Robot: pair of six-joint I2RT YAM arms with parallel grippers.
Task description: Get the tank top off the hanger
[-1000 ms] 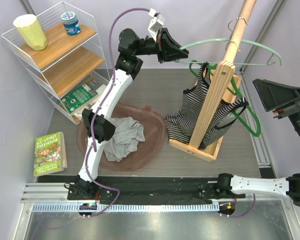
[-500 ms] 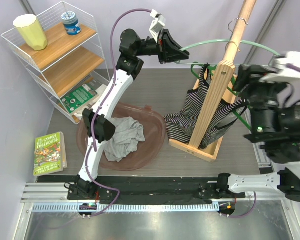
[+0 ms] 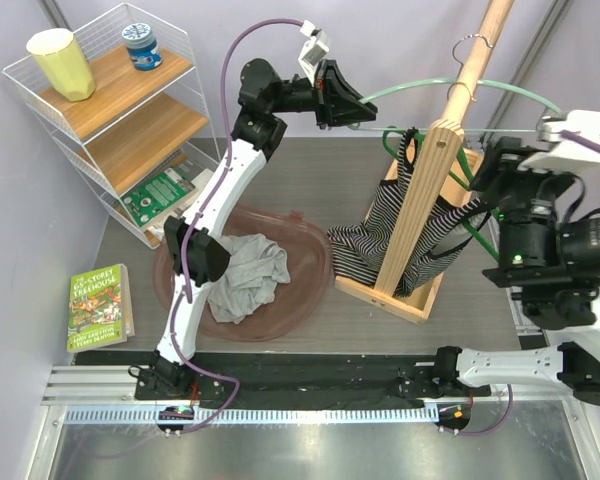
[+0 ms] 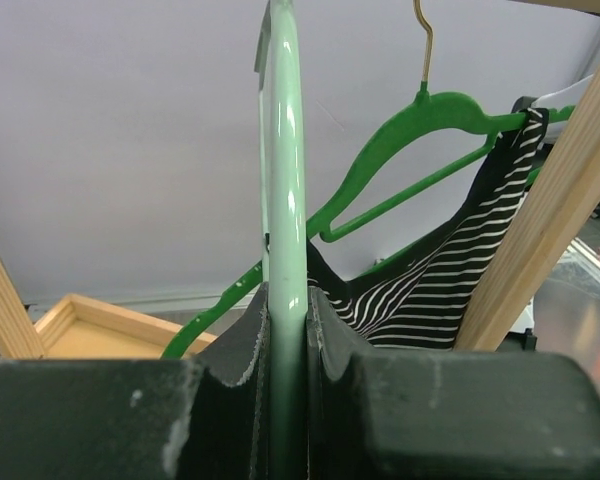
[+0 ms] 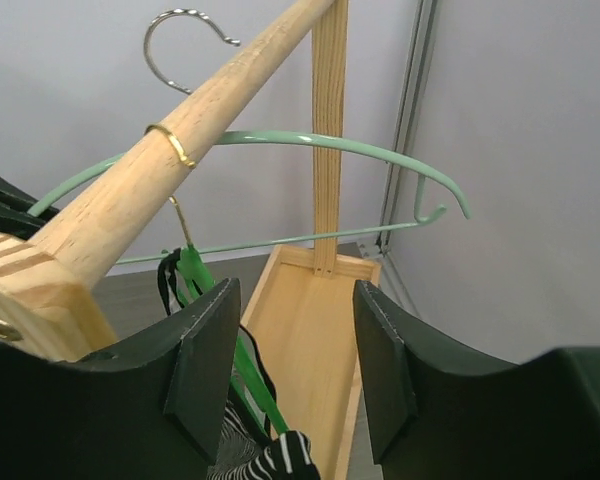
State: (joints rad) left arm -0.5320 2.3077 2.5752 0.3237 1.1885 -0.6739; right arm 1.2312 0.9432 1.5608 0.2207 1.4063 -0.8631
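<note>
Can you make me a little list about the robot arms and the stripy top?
stripy top: hanging on the dark green hanger, in the wooden rack
left gripper: shut on the pale green hanger
right gripper: open, holding nothing, close to the wooden rack
pale green hanger: bare, no clothes on it
job: not done yet, the stripy top is on its hanger
</note>
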